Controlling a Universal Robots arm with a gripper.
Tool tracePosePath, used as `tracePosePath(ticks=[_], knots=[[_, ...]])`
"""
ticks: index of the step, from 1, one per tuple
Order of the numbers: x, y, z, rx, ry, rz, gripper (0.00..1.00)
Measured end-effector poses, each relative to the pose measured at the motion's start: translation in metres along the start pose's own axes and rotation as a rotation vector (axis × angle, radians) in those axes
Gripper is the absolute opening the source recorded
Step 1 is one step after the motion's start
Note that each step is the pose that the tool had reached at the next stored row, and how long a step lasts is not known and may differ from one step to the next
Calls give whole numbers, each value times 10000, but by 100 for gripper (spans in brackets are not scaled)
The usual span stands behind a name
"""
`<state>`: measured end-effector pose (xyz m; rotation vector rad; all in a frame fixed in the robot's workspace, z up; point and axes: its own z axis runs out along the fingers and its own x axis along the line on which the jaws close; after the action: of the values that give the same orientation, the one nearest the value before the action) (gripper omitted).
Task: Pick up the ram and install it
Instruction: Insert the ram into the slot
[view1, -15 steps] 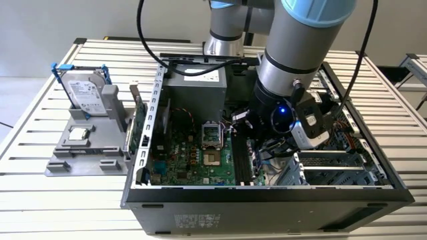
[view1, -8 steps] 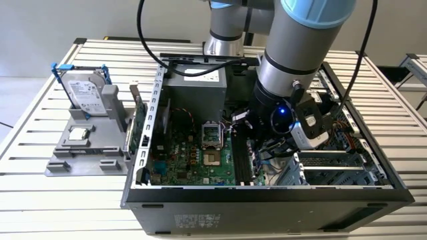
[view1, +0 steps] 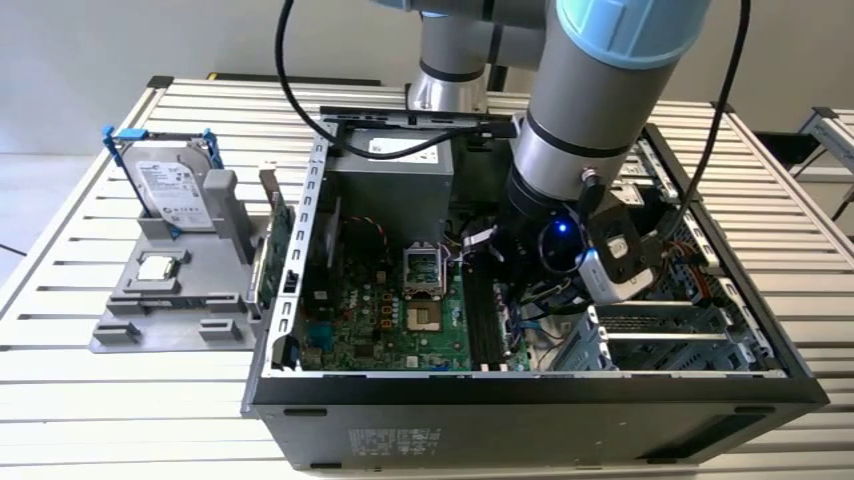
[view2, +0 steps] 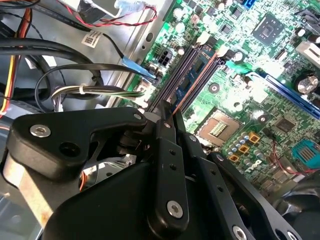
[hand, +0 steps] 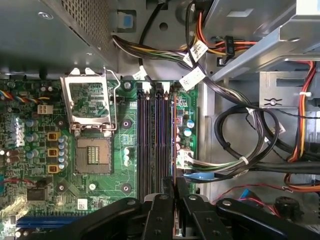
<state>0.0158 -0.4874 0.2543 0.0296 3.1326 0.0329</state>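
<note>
The black gripper (hand: 173, 192) sits closest to the lens in both wrist views, its two fingers drawn close together on a thin strip seen edge-on. I judge that strip to be the ram (hand: 173, 145), clamped between them. From the fingers the stick's long edge runs straight ahead, and in the second wrist view it shows as a coppery line (view2: 197, 80). It lies parallel to the bank of dark memory slots (hand: 152, 145) on the green motherboard (hand: 125, 200), hanging over the side of the bank away from the open processor socket (hand: 92, 155). Whether it has entered a slot or only hovers above one cannot be told from these angles. That matching of long axis to slot is what the seating depends on, and the two look well aligned. Room is tight. A bundle of black, yellow and orange cables (hand: 240, 145) loops just beside the slots on the drive-bay side, and a blue-tipped connector (hand: 200, 176) lies near the fingers. In the exterior view the arm (view1: 574, 150) reaches down into the open computer case (view1: 534, 385), which lies on a slatted table (view1: 80, 400). Well apart, to the exterior view's left, a grey holder (view1: 147, 310) carries the hard drive (view1: 174, 195), with an expansion card (view1: 278, 255) upright near the case wall.
</note>
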Motion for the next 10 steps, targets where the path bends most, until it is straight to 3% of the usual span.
tracePosePath(ticks=[10], knots=[[4, -1, 52, -2, -8, -22, 0]])
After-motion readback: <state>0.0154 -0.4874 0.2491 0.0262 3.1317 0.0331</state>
